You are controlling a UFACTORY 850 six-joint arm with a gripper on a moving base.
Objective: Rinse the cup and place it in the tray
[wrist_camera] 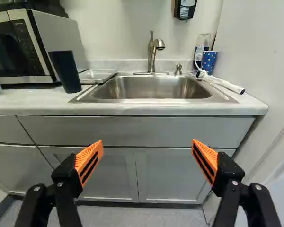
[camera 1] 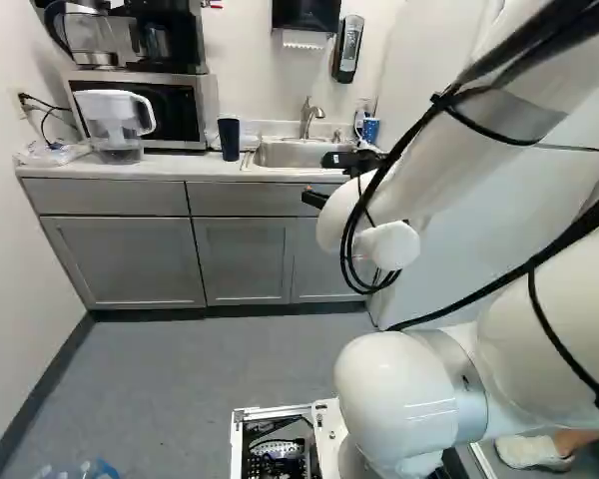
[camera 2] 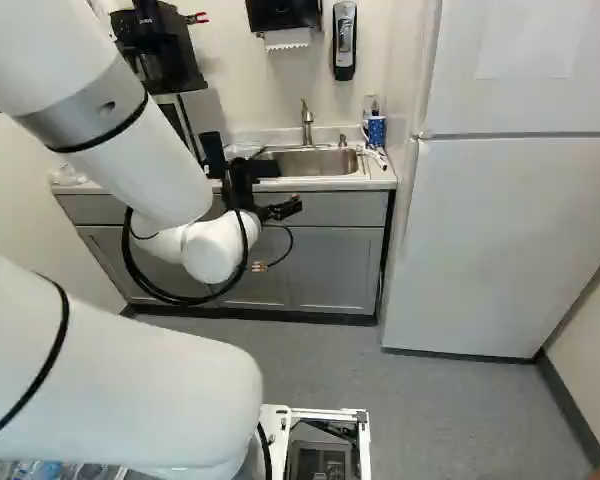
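Standing wide apart, the orange-padded fingers of the black gripper (wrist_camera: 147,142) have nothing between them, short of the grey cabinets (wrist_camera: 146,172). Ahead, on the white counter (wrist_camera: 180,109), is the stainless steel sink (wrist_camera: 146,90) under a brushed metal faucet (wrist_camera: 154,52). The dark blue tapered tumbler (wrist_camera: 65,71), likely the cup meant, stands upright between microwave (wrist_camera: 19,47) and sink; its opaque wall hides any contents. Fetching it looks like the step in hand: line up square, clear the counter edge, straddle the tumbler at mid-height and squeeze gently, lest it tip. The shallow tray (wrist_camera: 95,74) sits just behind it, near enough to be nudged. Whether the blue dotted cup (wrist_camera: 209,61) holds anything, I cannot tell.
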